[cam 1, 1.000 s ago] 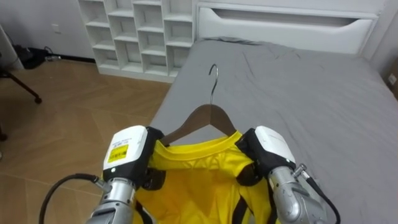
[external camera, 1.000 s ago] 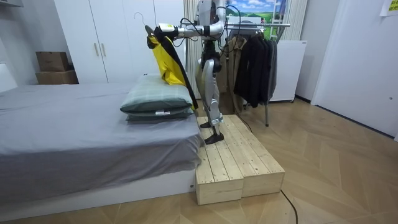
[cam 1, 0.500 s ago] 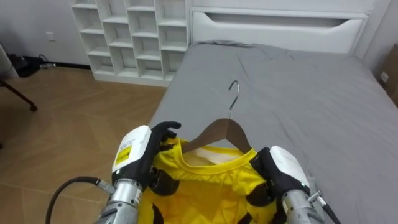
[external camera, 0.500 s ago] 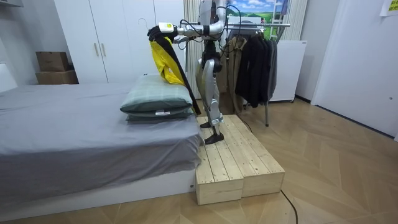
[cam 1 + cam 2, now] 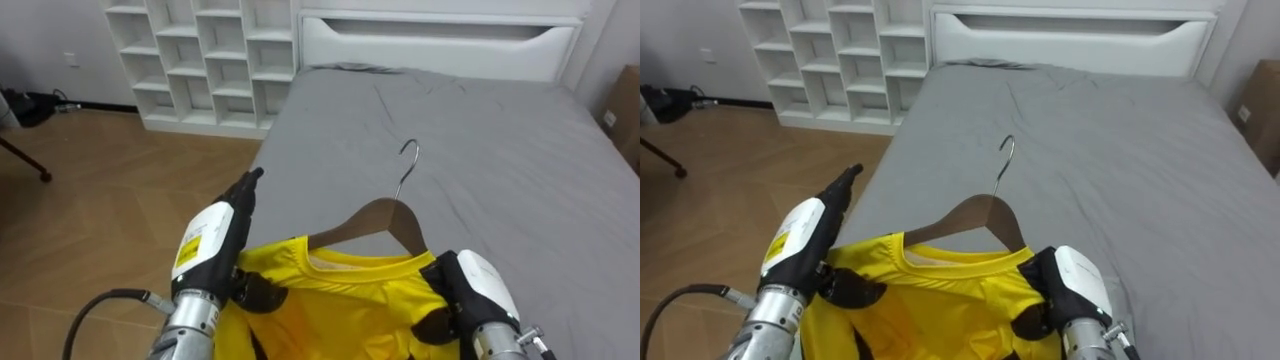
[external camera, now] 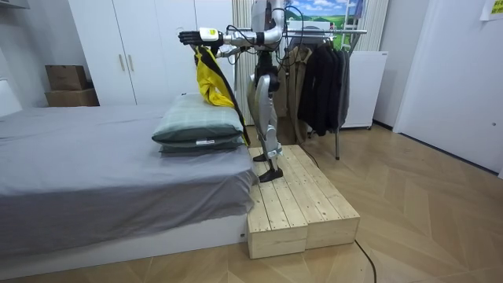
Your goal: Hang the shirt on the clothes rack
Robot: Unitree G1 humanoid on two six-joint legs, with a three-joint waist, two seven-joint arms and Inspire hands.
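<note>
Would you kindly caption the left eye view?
A yellow shirt on a wooden hanger, gripped by the right hand; left hand open.

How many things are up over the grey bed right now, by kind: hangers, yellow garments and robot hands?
wooden clothes hanger with a metal hook: 1
yellow shirt: 1
robot hands: 2, the left hand and the right hand
Total: 4
</note>
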